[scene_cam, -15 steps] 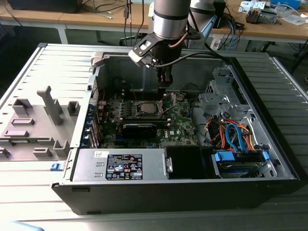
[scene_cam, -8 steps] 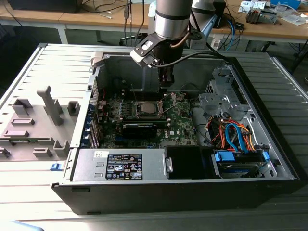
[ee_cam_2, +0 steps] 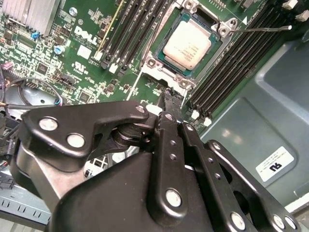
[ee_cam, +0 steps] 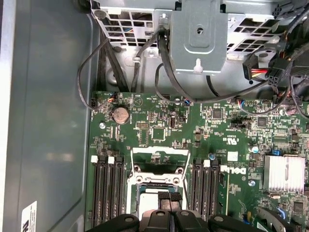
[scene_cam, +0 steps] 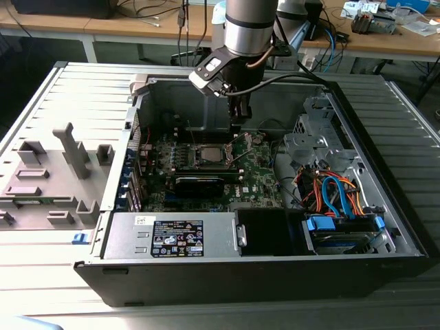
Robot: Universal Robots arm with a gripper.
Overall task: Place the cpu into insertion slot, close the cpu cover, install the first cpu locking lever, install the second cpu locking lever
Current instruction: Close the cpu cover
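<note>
— Cpu [ee_cam_2: 187,44], how does it look?
— Flat square, silver-grey metal top, lying in the insertion slot [ee_cam_2: 160,72] between black memory slots [ee_cam_2: 129,30].
— And the gripper [ee_cam_2: 170,95]?
— Jaws pressed together, hovering just beside that slot's silvery border.

The cpu [ee_cam_2: 186,43], a flat square chip with a silver-grey top, lies level inside the insertion slot [ee_cam_2: 153,63], which sits between the two banks of memory slots [ee_cam_2: 130,29]. The cpu cover [ee_cam: 159,151] is swung open, leaving the chip uncovered. One thin wire locking lever [ee_cam_2: 263,28] juts out unlatched over the memory slots.
</note>
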